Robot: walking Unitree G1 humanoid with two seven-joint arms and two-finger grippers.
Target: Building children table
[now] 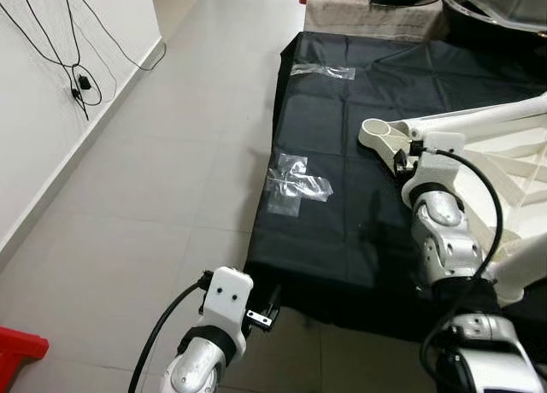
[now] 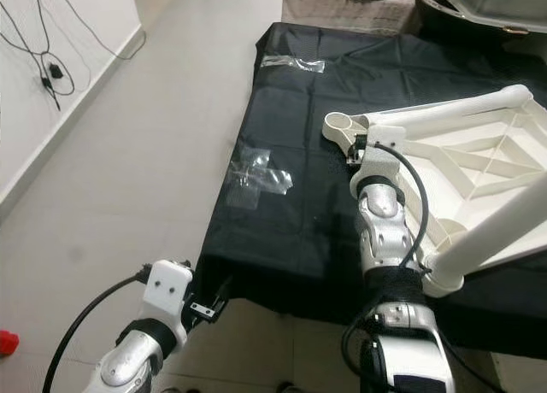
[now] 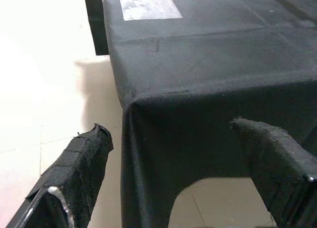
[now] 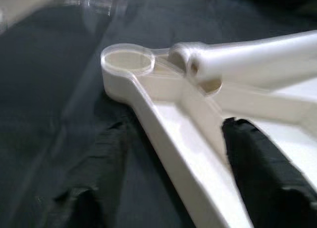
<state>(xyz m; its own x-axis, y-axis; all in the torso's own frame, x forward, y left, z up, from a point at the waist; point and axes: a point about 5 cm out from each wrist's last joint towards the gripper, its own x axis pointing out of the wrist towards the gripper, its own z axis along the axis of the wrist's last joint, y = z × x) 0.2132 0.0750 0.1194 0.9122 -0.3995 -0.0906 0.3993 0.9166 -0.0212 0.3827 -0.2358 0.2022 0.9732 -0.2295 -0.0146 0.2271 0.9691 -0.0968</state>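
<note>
A white plastic table top [image 2: 479, 167] lies upside down on a table draped in black cloth [image 1: 342, 239]. Its round corner socket [image 1: 382, 135] points toward the cloth's left edge. One white leg [image 2: 453, 109] lies along the top's far edge, ending near that socket. Another leg [image 2: 491, 235] stands up from the near corner. My right gripper [image 4: 176, 125] is open, its fingers straddling the top's rim [image 4: 173, 139] just behind the socket. My left gripper [image 3: 168, 131] hangs open and holds nothing, low beside the cloth's near left corner [image 3: 143, 104].
Clear tape patches [image 1: 295, 184] are stuck on the cloth's left side. Tiled floor [image 1: 171, 179] runs along the left, up to a white wall with black cables [image 1: 77, 81]. A red object [image 1: 19, 350] lies at lower left. A metal basin [image 1: 504, 4] stands at the back right.
</note>
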